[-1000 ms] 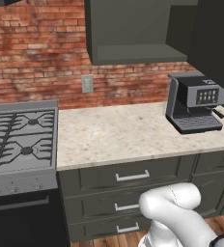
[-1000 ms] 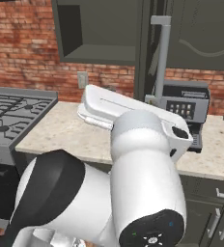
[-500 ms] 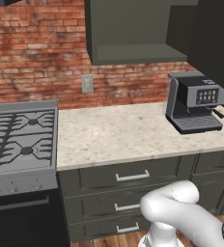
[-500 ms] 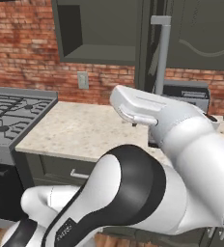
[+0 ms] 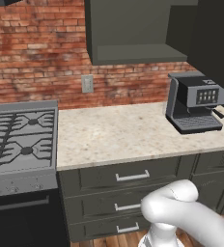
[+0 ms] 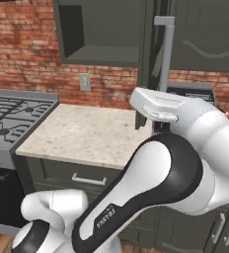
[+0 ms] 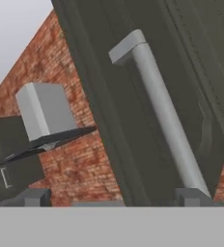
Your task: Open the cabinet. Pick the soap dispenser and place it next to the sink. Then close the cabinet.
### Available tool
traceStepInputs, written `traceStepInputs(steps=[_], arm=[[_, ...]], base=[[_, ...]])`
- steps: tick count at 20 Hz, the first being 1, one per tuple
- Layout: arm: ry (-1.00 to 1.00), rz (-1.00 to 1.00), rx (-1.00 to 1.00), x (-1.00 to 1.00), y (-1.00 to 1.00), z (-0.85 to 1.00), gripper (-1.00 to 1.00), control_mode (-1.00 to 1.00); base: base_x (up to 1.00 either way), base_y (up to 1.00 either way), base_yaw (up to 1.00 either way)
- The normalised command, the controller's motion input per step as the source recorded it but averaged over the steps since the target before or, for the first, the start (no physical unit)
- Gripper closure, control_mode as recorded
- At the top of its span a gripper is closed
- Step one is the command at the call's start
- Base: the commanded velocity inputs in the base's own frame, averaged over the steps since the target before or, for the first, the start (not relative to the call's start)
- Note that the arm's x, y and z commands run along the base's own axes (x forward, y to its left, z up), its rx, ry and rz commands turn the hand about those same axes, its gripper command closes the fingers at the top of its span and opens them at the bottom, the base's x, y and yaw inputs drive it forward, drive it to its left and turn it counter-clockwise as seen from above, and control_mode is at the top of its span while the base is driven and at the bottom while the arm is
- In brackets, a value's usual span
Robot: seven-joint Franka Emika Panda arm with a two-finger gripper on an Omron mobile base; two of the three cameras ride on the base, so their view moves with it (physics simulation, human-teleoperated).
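The cabinet (image 5: pixel 133 29) hangs over the counter with its inside showing; the part of its shelf I can see is bare. Its door (image 6: pixel 148 59) stands swung out, edge-on, with the long silver handle (image 6: pixel 165 54) on it. In the hand view the door (image 7: pixel 109 120) and the handle (image 7: pixel 162 111) are very close and slanted. My gripper (image 7: pixel 114 200) is open just below the handle, one fingertip (image 7: pixel 34 198) on each side, nothing between them. The soap dispenser and the sink are out of view.
A coffee machine (image 5: pixel 193 103) stands at the right of the speckled counter (image 5: pixel 119 135). A gas stove (image 5: pixel 20 140) is on the left, with drawers (image 5: pixel 133 176) under the counter. My arm (image 6: pixel 175 168) bulks across the right base view. A second cabinet door (image 6: pixel 205 34) is at the right.
My arm has swung to the right in the right base view, bringing the hand over to the open door's handle. The cabinet door and the counter things have not moved.
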Motion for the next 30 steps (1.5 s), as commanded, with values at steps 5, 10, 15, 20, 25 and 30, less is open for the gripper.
traceStepInputs(steps=[5, 10, 15, 20, 25, 30], arm=[[0.0, 0.09, 0.0, 0.64, -0.08, -0.11, -1.0, -1.0], [0.0, 0.22, 0.0, 0.31, -0.45, 0.0, -1.0, -1.0], [0.0, 0.18, 0.0, 0.32, -0.25, -0.03, -1.0, -1.0], [0.0, 0.19, 0.0, 0.15, -0.11, 0.0, -1.0, -1.0], [-0.07, 0.05, 0.0, 0.01, 0.09, 0.0, -1.0, -1.0], [-0.17, 0.0, -0.01, 0.0, 0.67, 0.0, -1.0, -1.0]], base=[[0.0, 0.0, 0.0], [0.0, 0.0, 0.0], [0.0, 0.0, 0.0], [0.0, 0.0, 0.0], [0.0, 0.0, 0.0], [0.0, 0.0, 0.0]])
